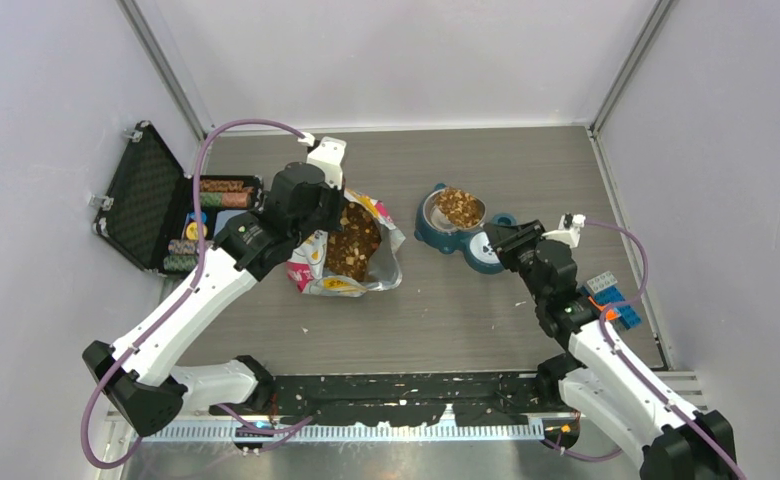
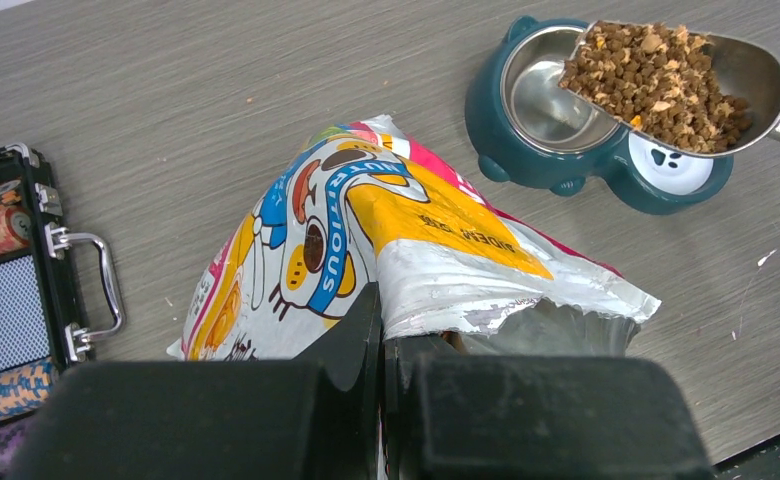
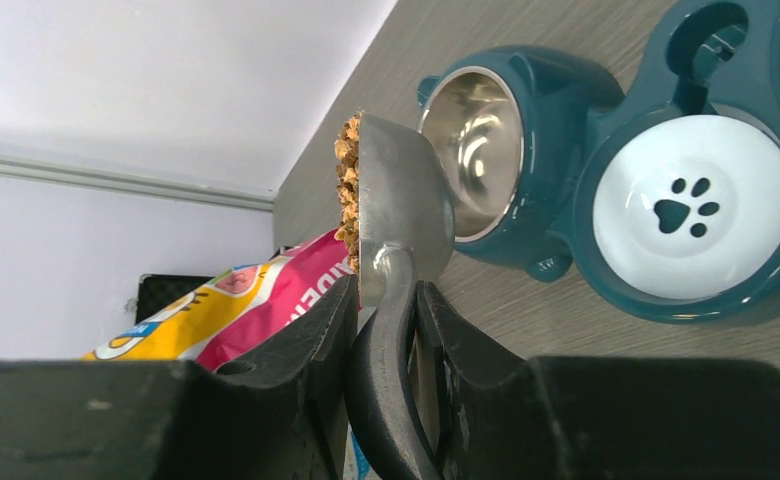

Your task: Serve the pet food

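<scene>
The pet food (image 2: 656, 85) lay heaped in the metal scoop (image 2: 756, 70), which hung over the steel bowl (image 2: 536, 95) of the teal feeder (image 2: 486, 120), right of centre toward the surface's far edge. My right jaws gripped the scoop's handle. More pet food filled the open bag (image 2: 386, 230) left of the feeder, and my left jaws were pinched tight on its torn rim.

Finishes noted: scoop (image 2: 758, 62) polished bright metal, pet food (image 2: 656, 80) dry matt brown, feeder (image 2: 486, 115) glossy teal plastic with shiny steel bowl (image 2: 541, 95), bag (image 2: 416, 225) glossy printed film, silvery inside, tabletop (image 2: 216, 110) matt grey wood-grain.
</scene>
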`<move>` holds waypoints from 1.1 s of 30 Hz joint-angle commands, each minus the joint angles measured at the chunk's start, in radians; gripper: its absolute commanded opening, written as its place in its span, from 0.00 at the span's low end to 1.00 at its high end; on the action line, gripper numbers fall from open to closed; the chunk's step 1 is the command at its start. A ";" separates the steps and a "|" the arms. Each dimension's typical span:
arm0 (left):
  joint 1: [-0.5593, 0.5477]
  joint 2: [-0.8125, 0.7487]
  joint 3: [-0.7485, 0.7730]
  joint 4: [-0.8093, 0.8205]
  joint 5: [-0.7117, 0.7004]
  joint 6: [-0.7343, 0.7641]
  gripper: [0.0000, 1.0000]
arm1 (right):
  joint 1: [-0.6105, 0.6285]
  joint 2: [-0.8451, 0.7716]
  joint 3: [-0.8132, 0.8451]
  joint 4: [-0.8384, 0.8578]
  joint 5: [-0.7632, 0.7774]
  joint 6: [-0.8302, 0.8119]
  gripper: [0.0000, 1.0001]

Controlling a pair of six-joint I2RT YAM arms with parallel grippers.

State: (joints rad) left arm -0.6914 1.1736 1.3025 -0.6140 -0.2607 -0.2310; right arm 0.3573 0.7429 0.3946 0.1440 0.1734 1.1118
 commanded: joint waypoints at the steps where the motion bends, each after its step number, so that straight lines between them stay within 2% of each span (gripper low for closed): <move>1: -0.001 -0.040 0.023 0.174 0.023 -0.009 0.00 | -0.009 0.019 0.036 0.092 0.012 -0.035 0.05; 17: 0.000 -0.037 0.021 0.174 0.028 -0.009 0.00 | -0.011 0.143 0.154 0.007 0.047 -0.151 0.05; 33: 0.000 -0.040 0.017 0.177 0.025 -0.008 0.00 | -0.011 0.220 0.226 -0.050 0.074 -0.193 0.05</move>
State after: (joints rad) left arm -0.6914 1.1736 1.2961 -0.6022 -0.2611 -0.2287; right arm 0.3511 0.9581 0.5648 0.0296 0.2211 0.9321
